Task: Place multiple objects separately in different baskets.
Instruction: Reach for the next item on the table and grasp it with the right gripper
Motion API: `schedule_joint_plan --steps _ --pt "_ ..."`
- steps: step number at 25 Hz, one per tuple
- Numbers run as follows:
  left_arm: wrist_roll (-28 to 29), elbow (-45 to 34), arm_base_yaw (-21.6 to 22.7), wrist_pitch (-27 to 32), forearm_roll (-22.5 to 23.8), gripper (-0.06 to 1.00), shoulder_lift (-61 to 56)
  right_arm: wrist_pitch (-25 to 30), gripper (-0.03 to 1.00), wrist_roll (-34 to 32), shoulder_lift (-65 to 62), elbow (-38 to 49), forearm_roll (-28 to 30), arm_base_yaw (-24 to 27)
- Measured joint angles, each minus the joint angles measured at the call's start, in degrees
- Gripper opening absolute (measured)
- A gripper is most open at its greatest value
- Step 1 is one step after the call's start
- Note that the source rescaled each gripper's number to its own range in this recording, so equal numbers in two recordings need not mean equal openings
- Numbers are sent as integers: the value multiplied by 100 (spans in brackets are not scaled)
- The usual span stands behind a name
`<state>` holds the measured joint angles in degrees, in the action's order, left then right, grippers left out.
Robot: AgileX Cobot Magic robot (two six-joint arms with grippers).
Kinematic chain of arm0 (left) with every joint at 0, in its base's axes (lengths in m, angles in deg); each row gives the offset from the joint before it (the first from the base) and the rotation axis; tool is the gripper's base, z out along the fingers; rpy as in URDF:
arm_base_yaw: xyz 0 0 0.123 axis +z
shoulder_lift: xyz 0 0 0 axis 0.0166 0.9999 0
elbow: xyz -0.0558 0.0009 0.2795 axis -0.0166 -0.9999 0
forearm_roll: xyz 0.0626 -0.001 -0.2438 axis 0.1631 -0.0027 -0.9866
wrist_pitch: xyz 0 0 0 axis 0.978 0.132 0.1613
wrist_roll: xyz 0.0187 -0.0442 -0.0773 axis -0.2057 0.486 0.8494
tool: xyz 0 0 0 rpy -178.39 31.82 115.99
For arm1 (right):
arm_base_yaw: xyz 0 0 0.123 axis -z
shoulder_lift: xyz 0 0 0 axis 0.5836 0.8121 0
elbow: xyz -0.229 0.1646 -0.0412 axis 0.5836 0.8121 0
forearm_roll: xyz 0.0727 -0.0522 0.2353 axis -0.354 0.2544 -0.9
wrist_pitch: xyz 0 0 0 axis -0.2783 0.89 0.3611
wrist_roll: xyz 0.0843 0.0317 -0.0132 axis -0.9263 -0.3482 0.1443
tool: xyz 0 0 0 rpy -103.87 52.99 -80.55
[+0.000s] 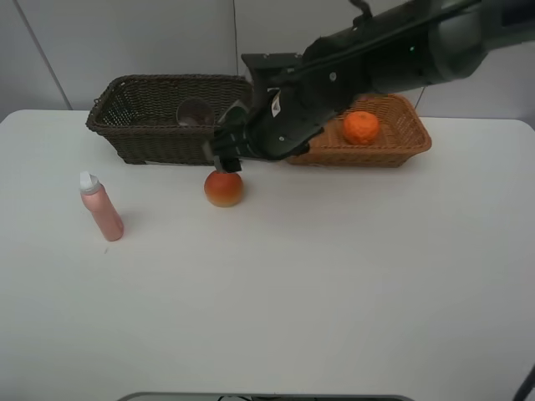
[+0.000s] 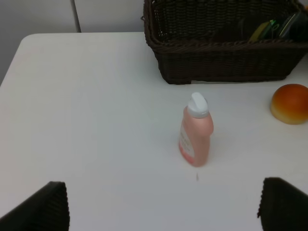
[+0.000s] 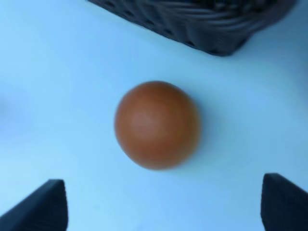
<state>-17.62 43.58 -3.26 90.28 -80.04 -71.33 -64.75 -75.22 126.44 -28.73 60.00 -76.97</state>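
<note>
- Hovering over the fruit [image 1: 223, 188], the right gripper [image 1: 224, 155] is released, empty.
- At the fruit's nine o'clock stands the pink bottle [image 1: 102, 209]; left gripper [image 2: 163, 206] released too.

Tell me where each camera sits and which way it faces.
Exterior high: high, facing down at the dark basket and tan basket; right arm crosses, right hand above the round fruit.
Left wrist: low over the table, facing the pink bottle; left hand tips show.
Right wrist: straight down on the fruit; hand tips show.
Shared: all three show the fruit.
</note>
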Motion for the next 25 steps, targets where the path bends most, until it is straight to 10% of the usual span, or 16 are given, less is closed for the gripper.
schedule_joint_plan --steps 25 --pt "0 0 0 0 0 100 0 -1951 100 25 1203 0 1044 -59"
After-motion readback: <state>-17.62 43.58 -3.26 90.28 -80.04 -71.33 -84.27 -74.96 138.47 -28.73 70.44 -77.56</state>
